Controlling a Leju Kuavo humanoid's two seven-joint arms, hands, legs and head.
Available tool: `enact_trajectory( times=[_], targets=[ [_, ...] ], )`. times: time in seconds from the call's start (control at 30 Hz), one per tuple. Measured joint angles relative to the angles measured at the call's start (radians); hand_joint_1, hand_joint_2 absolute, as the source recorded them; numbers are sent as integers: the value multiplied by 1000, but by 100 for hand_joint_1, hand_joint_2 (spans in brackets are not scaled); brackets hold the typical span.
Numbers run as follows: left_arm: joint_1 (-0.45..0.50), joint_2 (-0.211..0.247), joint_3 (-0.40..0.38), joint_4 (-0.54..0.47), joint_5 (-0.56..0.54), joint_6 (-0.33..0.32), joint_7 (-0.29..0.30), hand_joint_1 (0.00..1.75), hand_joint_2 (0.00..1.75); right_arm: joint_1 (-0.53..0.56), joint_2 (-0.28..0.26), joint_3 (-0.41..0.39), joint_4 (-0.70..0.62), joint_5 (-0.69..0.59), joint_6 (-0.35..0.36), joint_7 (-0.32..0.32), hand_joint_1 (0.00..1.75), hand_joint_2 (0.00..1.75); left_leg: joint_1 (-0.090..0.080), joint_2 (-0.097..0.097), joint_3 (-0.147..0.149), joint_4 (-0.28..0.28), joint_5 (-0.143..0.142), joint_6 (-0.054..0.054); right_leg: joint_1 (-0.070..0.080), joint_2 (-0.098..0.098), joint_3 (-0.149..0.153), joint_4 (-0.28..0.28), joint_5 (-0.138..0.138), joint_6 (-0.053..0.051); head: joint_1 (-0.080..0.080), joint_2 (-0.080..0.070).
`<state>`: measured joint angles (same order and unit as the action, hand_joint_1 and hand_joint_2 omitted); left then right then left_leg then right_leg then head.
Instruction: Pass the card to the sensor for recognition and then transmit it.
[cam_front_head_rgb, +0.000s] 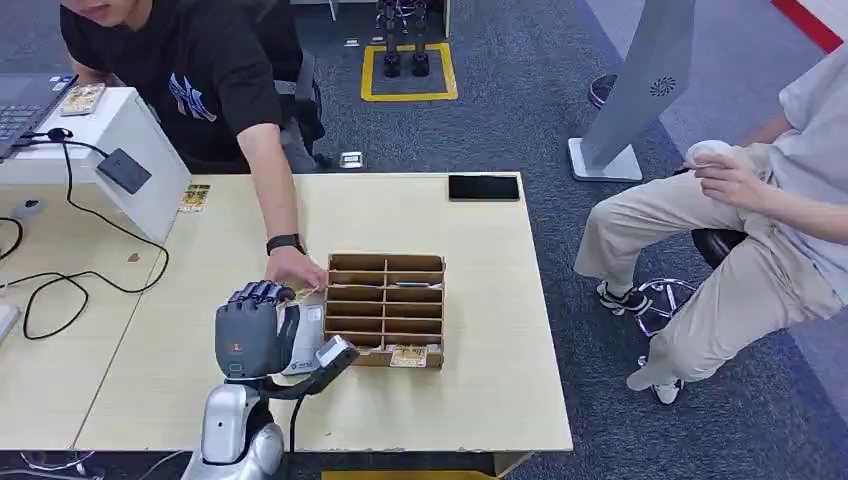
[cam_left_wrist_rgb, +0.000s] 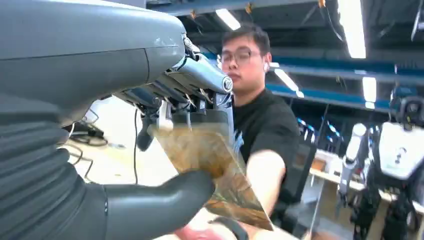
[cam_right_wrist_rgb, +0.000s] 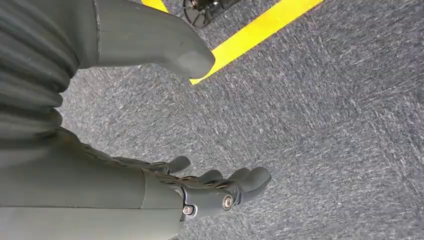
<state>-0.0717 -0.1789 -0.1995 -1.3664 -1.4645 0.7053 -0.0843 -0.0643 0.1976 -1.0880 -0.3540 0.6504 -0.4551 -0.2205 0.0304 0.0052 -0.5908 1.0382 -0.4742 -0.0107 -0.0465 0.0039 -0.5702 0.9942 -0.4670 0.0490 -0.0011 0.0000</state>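
My left hand (cam_front_head_rgb: 256, 335) pinches the card (cam_left_wrist_rgb: 215, 170) around the table's (cam_front_head_rgb: 480, 400) middle, beside the box (cam_front_head_rgb: 385, 308). The sensor (cam_front_head_rgb: 124, 170) beside the box and the handover remain. My right hand (cam_right_wrist_rgb: 200, 187) hangs empty, fingers apart.

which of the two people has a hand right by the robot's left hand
The person in the black t-shirt, reaching across the table to the left hand. The person in beige trousers sits apart, off the table.
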Motion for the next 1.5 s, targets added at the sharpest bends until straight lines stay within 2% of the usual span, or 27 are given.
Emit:
enact_trajectory(
  times=[0.17,0.23,0.27,0.5,0.6,0.67,0.77,0.87,0.9,0.97,1.07,1.17,1.27,1.47,1.5],
  targets=[
    [0,-14,23,-38,2,-2,-4,112,175,-1,0,0,3,0,0,0,0,175,0,0,0,0,0,0,0,0,0,0,0,0,0,0],
    [0,-16,25,-45,2,-2,-6,93,175,-1,0,0,4,0,0,0,0,175,0,0,0,0,0,0,0,0,0,0,0,0,0,0],
    [0,-19,28,-49,2,-2,-10,98,175,-1,0,0,4,0,0,0,0,175,0,0,0,0,0,0,0,0,0,0,0,0,0,0],
    [-19,-37,77,-66,57,-2,-111,91,175,-4,0,0,7,2,0,-2,0,175,0,0,0,0,0,0,0,0,0,0,0,0,0,0],
    [-43,-42,97,-66,64,-2,-127,80,175,-6,0,0,11,10,0,-2,0,175,0,0,0,0,0,0,0,0,0,0,0,0,0,0],
    [-59,-43,104,-66,61,-2,-126,82,175,-8,0,0,13,17,0,-2,0,175,0,0,0,0,0,0,0,0,0,0,0,0,0,0],
    [-91,-40,105,-65,52,-3,-95,96,175,-14,-1,3,17,18,0,-1,0,175,0,0,0,0,0,0,0,0,0,0,0,0,0,0],
    [-149,-22,104,-16,46,-5,-6,96,175,-22,-2,8,23,20,1,1,0,175,0,0,0,0,0,0,0,0,-1,0,0,0,0,0],
    [-162,-15,104,-2,45,-5,7,96,175,-25,-2,10,25,20,1,1,0,175,0,0,0,0,0,0,0,1,-1,0,0,0,0,0],
    [-181,-6,104,19,43,-5,13,96,175,-26,-2,14,27,20,1,5,0,175,0,0,0,0,1,0,0,1,-1,0,0,0,0,0],
    [-197,3,104,44,40,-5,20,105,175,-28,-2,18,29,20,1,6,0,175,0,0,0,0,1,0,0,1,-1,0,0,0,0,0],
    [-228,21,95,101,41,-5,86,136,175,-30,-2,28,32,21,2,8,0,175,0,0,0,0,1,0,0,1,-1,0,0,0,0,0],
    [-266,39,92,176,78,-5,108,115,175,-33,-2,31,37,19,1,10,0,175,0,0,0,0,1,0,0,1,-1,0,0,0,0,0],
    [-280,49,92,242,93,-5,94,117,175,-32,-2,31,43,18,1,11,0,175,0,0,0,0,1,0,0,1,-1,0,0,0,0,0],
    [-280,50,92,246,93,-5,93,126,175,-32,-2,31,44,19,1,11,0,175,0,0,0,0,1,0,0,1,-1,0,0,0,0,0]
  ],
)
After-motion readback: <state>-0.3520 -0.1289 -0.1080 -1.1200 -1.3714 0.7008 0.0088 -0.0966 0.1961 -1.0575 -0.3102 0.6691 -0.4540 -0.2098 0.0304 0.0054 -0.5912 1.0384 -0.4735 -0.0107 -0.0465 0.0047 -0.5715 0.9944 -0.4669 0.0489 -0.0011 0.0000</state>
